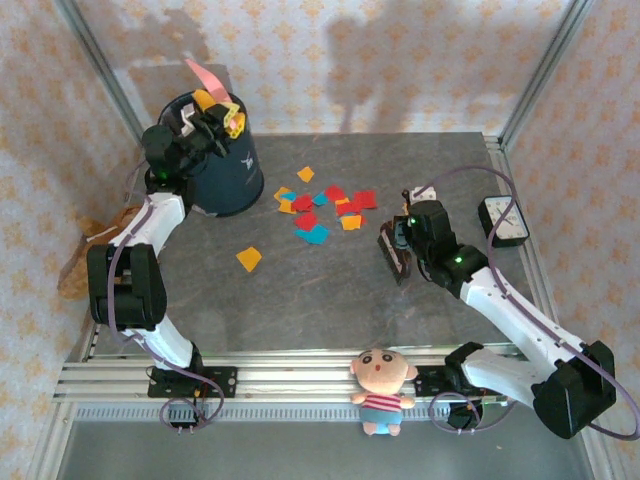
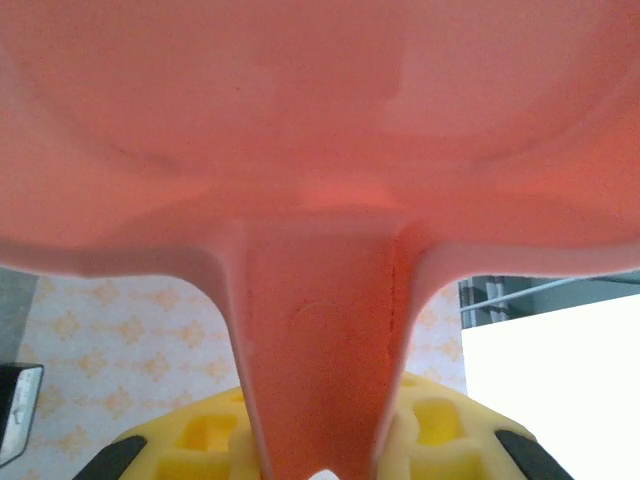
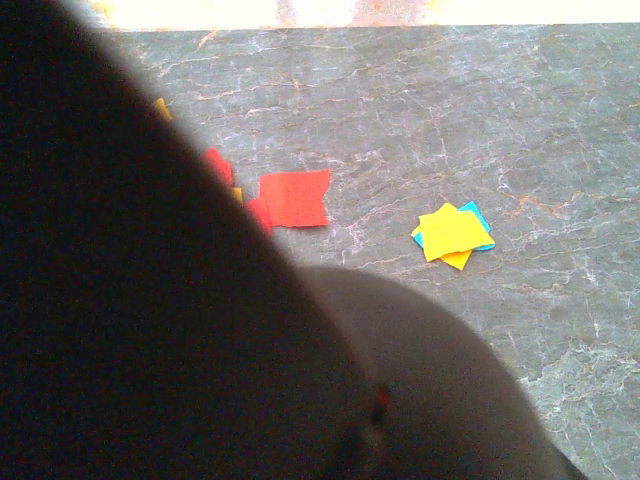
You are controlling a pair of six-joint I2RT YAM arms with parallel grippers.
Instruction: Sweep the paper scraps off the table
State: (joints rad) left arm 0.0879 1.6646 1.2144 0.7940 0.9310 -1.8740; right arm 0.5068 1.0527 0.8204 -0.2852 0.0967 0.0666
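Table [image 1: 330, 300]: dark grey stone-pattern top. It carries the bin at its far left and the scraps near the middle.
Bin [image 1: 232, 182]: dark blue, upright, beneath the left arm's load.
Dustpan [image 1: 206, 76]: pink, stood on end over the bin mouth. Risk: if it tips off-centre, anything left in it could fall beside the bin and back onto the table.
Brush [image 1: 394, 252]: dark, held low just right of the scraps. Risk: a fast or glancing stroke could scatter the light bits rather than gather them — and with the dustpan away at the bin, nothing stands ready to catch them.
Left pincer [image 1: 220, 110]: yellow fingers [image 2: 190, 455] clamped tight on the dustpan handle.
Right pincer [image 1: 410, 240]: closed on the brush, judged from above.
Paper scraps [image 1: 322, 212]: red, orange, yellow and blue pieces in a loose cluster mid-table — one orange piece lies apart, toward the near left.
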